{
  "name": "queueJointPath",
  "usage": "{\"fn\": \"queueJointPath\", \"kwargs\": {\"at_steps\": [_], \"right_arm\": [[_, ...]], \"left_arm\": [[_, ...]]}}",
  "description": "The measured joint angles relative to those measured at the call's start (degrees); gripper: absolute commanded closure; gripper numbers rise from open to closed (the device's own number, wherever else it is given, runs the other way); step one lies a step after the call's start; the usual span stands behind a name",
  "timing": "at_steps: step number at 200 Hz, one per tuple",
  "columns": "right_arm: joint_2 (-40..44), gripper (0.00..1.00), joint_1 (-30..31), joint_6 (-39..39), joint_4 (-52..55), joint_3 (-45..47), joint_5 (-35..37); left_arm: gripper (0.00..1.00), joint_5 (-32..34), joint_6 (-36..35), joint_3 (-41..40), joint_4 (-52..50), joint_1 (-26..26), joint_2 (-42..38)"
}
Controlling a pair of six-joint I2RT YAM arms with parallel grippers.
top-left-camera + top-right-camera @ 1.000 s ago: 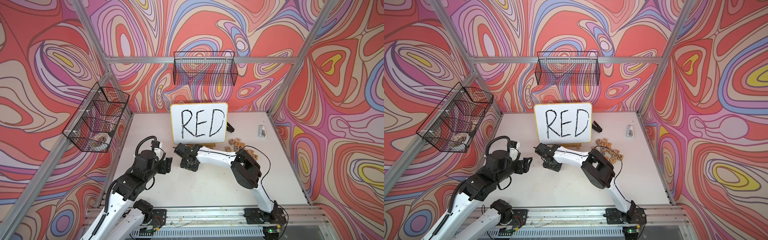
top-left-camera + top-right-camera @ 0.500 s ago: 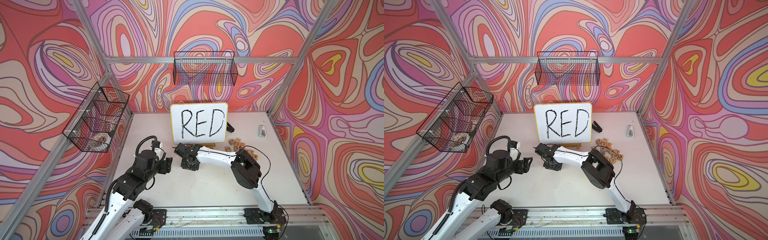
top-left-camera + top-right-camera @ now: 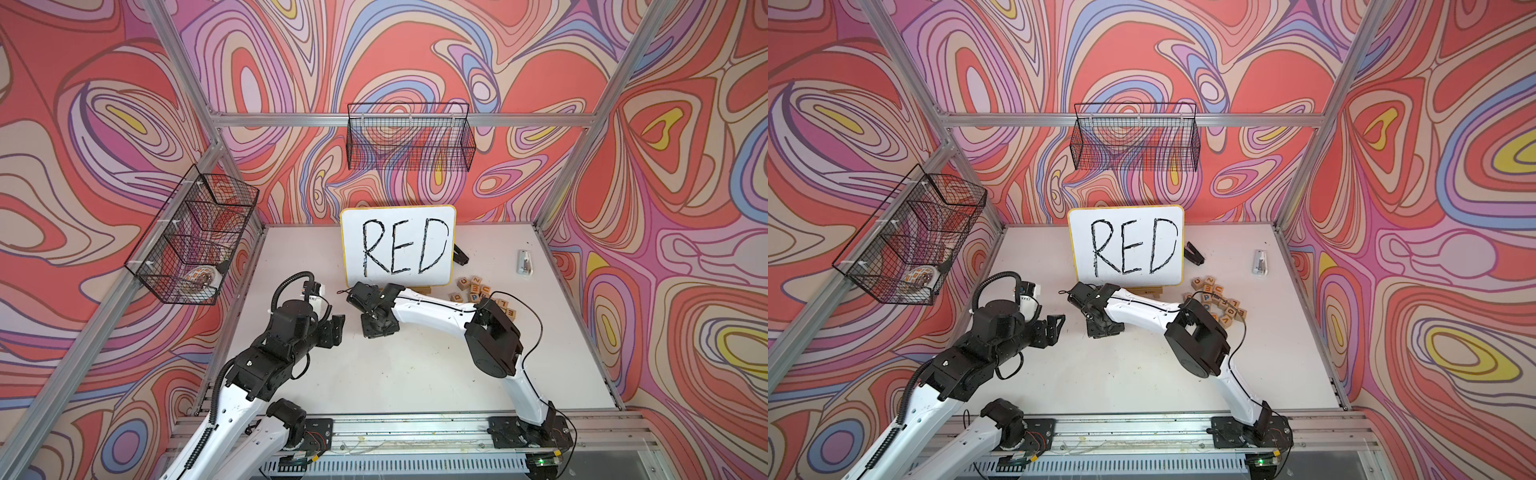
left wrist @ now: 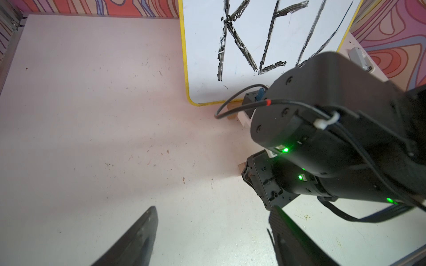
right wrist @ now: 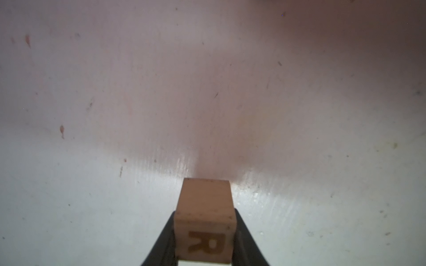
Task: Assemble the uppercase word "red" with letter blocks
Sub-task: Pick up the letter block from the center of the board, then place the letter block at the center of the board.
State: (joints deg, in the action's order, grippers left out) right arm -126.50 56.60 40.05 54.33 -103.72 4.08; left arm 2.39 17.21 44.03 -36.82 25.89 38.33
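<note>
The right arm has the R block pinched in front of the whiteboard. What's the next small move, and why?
Probably set the R block down on the table and open. The right gripper is shut on it, low in front of the board, near its written R, where the first letter belongs.

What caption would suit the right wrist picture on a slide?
Right gripper shut on a wooden R block, white table beyond.

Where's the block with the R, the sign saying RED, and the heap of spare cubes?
R block (image 5: 205, 222): right wrist view, on the lettered face, just above the R.
RED board (image 3: 399, 249): a top view, on the middle of the E.
spare cubes (image 3: 474, 287): a top view, on one cube in the heap.
</note>
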Motion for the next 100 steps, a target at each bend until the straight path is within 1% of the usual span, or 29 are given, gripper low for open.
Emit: {"fn": "queueJointPath", "kwargs": {"at_steps": [15,41,65,100], "right_arm": [[0.0,0.73,0.0,-5.6,1.7,-0.5,0.0],[0.0,0.78,0.0,-15.7,6.0,-2.9,1.5],[0.0,0.78,0.0,-24.4,7.7,-3.9,3.1],[0.0,0.77,0.0,-36.0,8.5,-4.0,1.5]], "left_arm": [[0.21,0.0,0.0,0.0,0.0,0.0,0.0],[0.21,0.0,0.0,0.0,0.0,0.0,0.0],[0.21,0.0,0.0,0.0,0.0,0.0,0.0],[0.21,0.0,0.0,0.0,0.0,0.0,0.1]]}}
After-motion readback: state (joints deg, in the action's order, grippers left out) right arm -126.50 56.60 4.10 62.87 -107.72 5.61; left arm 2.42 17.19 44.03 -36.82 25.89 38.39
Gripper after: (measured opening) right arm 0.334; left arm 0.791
